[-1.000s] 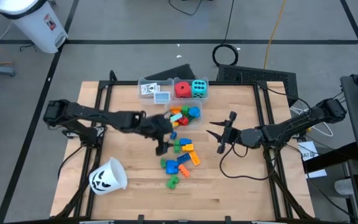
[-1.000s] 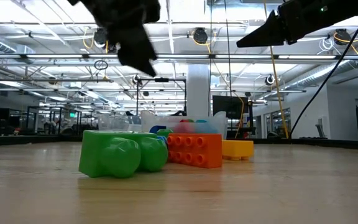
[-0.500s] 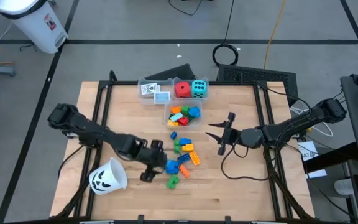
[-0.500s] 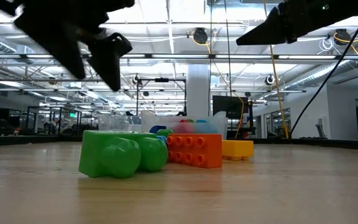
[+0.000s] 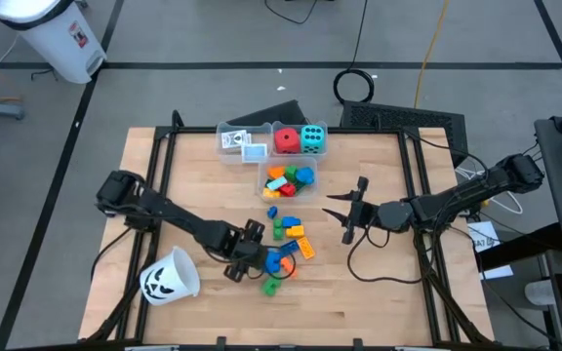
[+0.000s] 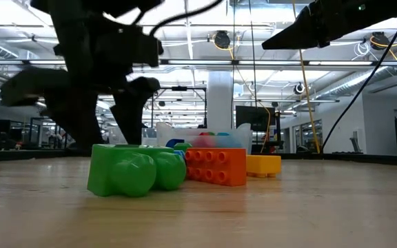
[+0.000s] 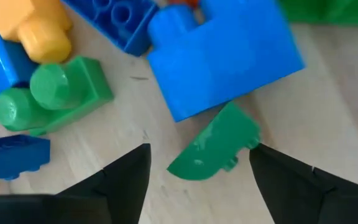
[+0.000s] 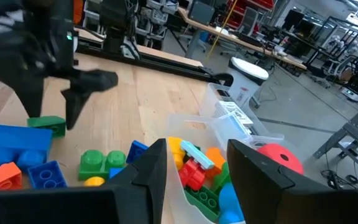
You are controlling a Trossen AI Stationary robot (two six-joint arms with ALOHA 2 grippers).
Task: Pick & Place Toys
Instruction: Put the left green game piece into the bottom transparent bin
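Looking down the left wrist camera, I see the left gripper [image 7: 197,163] low over the table with its 2 fingers spread either side of a small green block [image 7: 213,144], not touching it. A large blue block [image 7: 225,59] lies against that green piece and crowds the approach; a green 2-stud block [image 7: 51,93] and a yellow one [image 7: 33,25] sit nearby. From above, the loose toys [image 5: 286,244] lie mid-table, with the pumpkin-face cup [image 5: 169,276] beside the left arm. The clear bins [image 5: 271,141] hold the red die [image 5: 286,140], cyan die [image 5: 312,139] and more blocks. The right gripper [image 5: 347,210] waits apart, fingers parted, seemingly empty.
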